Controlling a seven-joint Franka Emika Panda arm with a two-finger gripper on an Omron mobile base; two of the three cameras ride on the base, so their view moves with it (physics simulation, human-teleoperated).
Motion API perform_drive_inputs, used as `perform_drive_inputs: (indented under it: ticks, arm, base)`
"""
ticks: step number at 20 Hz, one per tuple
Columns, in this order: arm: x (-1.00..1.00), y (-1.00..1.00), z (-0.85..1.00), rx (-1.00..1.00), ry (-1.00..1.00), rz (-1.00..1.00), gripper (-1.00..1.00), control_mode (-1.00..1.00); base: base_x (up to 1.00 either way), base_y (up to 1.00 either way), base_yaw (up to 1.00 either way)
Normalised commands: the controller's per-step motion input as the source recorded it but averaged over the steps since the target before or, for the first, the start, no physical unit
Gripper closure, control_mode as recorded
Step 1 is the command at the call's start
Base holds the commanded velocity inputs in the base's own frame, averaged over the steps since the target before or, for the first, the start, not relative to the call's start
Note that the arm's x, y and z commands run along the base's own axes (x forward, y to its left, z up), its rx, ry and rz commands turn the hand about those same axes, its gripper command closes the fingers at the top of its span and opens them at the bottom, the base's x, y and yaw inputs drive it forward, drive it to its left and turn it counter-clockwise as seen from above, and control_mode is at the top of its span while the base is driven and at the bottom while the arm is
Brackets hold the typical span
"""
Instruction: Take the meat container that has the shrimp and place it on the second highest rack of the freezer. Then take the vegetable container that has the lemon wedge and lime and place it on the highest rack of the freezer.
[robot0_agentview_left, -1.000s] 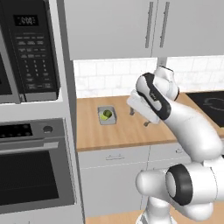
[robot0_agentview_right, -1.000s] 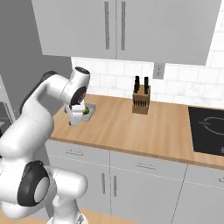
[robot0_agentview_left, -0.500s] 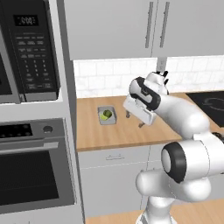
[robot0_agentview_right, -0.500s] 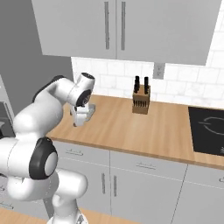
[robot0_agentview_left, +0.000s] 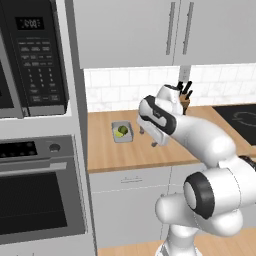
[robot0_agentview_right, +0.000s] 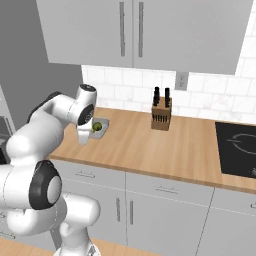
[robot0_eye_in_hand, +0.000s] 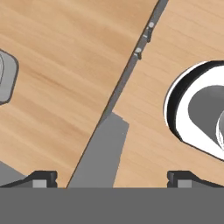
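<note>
The gripper (robot0_agentview_left: 148, 138), fingers spread wide (holding nothing), has swung lower beside the vegetable container (robot0_agentview_left: 121, 132) mid-frame, so pickup looks close.

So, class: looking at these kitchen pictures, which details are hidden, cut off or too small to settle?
- Shallow grey vegetable container: right base view, near side hidden behind the white arm.
- Yellow lemon wedge: left base view, too small to tell from the green lime.
- Open gripper: hand view, fingertips cut by the bottom edge.
- Black stovetop: cut by the right edge.

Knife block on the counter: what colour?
Light brown wood knife block with black handles; right base view shows it best.
</note>
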Motion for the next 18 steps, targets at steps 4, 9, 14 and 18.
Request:
perform_drive_inputs:
  ticks: [4,9,14,18]
  arm:
    - [0.36,0.0,0.0,0.0,0.0,-0.19,-1.0,-1.0]
    - [0.54,-0.07,0.0,0.0,0.0,-0.05,-1.0,-1.0]
    - [0.28,-0.07,-0.05,0.0,0.0,0.0,-1.0,-1.0]
    - [0.14,0.02,-0.17,-0.01,0.0,0.04,-1.0,-1.0]
  base:
    - [0.0,0.0,0.0]
    - [0.0,0.0,0.0]
    - [0.0,0.0,0.0]
    - [0.0,0.0,0.0]
